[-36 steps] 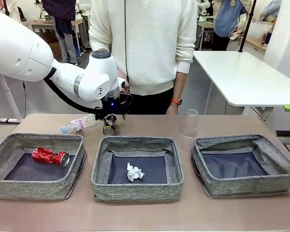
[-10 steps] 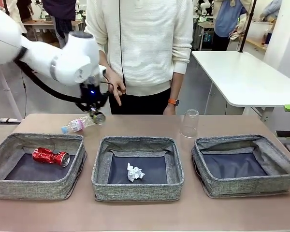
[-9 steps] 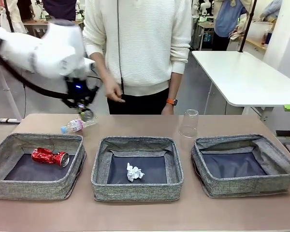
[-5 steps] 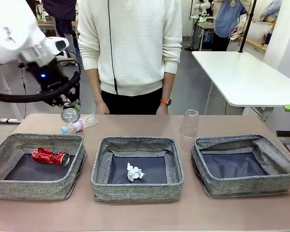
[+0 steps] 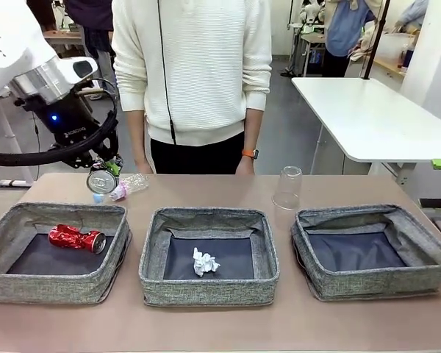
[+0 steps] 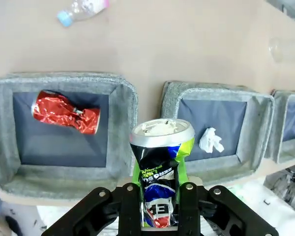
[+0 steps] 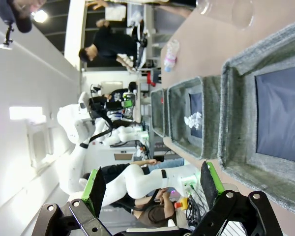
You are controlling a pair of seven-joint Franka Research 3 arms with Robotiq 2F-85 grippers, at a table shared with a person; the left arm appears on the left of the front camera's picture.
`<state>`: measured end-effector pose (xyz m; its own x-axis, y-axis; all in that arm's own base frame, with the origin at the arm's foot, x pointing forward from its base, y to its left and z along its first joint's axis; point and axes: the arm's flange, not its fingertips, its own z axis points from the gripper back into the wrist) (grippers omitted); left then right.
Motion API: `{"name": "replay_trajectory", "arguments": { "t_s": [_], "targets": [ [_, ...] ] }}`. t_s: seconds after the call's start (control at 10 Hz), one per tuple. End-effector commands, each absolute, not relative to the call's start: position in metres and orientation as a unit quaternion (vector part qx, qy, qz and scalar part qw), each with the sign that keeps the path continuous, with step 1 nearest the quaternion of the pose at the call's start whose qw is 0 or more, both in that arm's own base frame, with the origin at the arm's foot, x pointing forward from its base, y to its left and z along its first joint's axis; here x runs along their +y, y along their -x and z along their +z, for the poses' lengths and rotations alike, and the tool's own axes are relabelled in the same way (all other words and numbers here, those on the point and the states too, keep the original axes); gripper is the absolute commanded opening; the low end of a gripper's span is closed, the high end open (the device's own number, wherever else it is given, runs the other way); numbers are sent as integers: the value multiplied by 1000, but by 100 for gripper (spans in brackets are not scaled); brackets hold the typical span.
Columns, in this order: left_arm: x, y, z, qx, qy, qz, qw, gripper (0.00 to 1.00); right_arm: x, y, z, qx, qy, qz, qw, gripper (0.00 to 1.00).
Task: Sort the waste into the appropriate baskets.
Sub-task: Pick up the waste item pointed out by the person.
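The tan counter [image 5: 206, 193] runs the full width of the front view. A person [image 5: 195, 66] in a white jumper stands at its far edge, both hands hanging low by the counter's edge.

The white left arm [image 5: 15, 37] comes in from the upper left.

Three grey baskets sit in a row on the near half of the counter: the left basket [image 5: 7, 283], the middle basket [image 5: 206, 290] and the right basket [image 5: 367, 283], each with dark lining.

The left end effector [image 6: 159, 196] is clamped on the dark printed can [image 6: 160, 157], its two fingers pressing the dented sides, with the can's silver top pointing away from the wrist. In the front view the can [image 5: 101, 181] hangs in the air above the far right corner of the left basket.

The right end effector [image 7: 152, 189] stands wide apart with nothing between its green pads, beside the right basket.

The clear bottle with pink label [image 5: 125, 187] lies on its side on the counter behind the left basket. The clear plastic cup [image 5: 288, 187] stands upside down behind the gap between the middle and right baskets.

The crushed red can [image 5: 75, 237] lies inside the left basket. The crumpled white paper ball [image 5: 204, 262] lies inside the middle basket.
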<state>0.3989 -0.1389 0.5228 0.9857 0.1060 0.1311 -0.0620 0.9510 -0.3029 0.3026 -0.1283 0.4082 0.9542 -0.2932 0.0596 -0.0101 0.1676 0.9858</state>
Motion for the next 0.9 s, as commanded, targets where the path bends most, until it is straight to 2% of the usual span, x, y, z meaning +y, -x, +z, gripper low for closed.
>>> {"name": "replay_trajectory", "arguments": {
  "t_s": [0.0, 0.1, 0.2, 0.4, 0.6, 0.8],
  "targets": [
    [-168, -378, 540, -109, 133, 80, 982, 29, -130, -304, 411, -122, -638, -94, 754, 100],
    [-202, -363, 579, -120, 165, 41, 978, 29, -130, -304, 411, -122, -638, -94, 754, 100],
    [-244, -341, 632, -133, 160, 15, 978, 29, -130, -304, 411, -122, -638, -94, 754, 100],
    [-309, -323, 699, -119, 92, -32, 988, 29, -130, -304, 411, -122, -638, -94, 754, 100],
    [-352, -330, 733, -91, 87, -47, 991, 29, -130, -304, 411, -122, -638, -94, 754, 100],
    [-373, -324, 754, -117, 105, -45, 986, 29, -130, -304, 411, -122, -638, -94, 754, 100]
  ]
}}
